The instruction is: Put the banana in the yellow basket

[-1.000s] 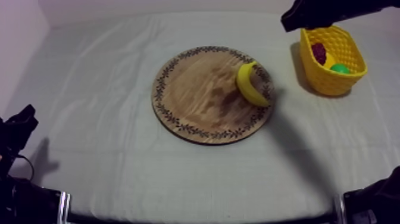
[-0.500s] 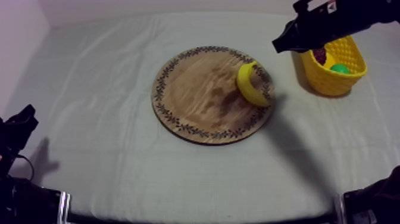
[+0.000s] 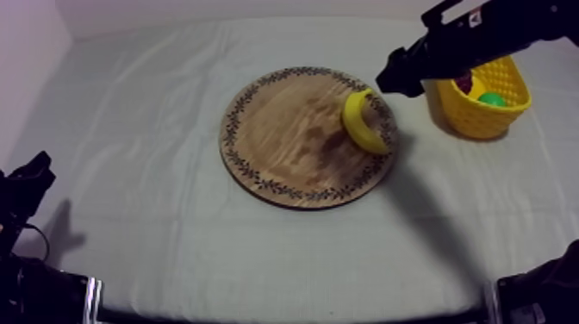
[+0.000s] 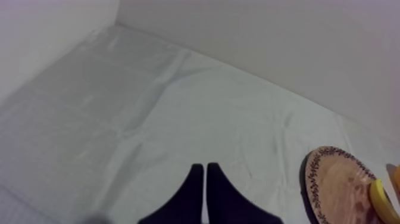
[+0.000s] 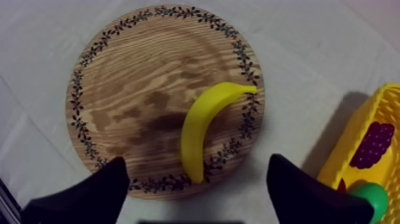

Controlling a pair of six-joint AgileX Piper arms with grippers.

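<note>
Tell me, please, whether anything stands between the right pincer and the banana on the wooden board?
Nothing visible does. The right pincer, open, hangs near the banana, which lies uncovered by the wooden board's rim. Only bare wood and cloth lie between them.

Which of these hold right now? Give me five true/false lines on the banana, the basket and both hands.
1. The banana lies on the wooden board, near its rim. True.
2. The right hand is shut on the banana. False: it is open, near the board, and the banana lies free.
3. The left hand is shut on nothing. True.
4. The yellow basket holds nothing. False: a bunch of grapes and a green fruit lie in it.
5. The yellow basket stands at the left arm's side. False: it stands at the right arm's side, off the board.
</note>
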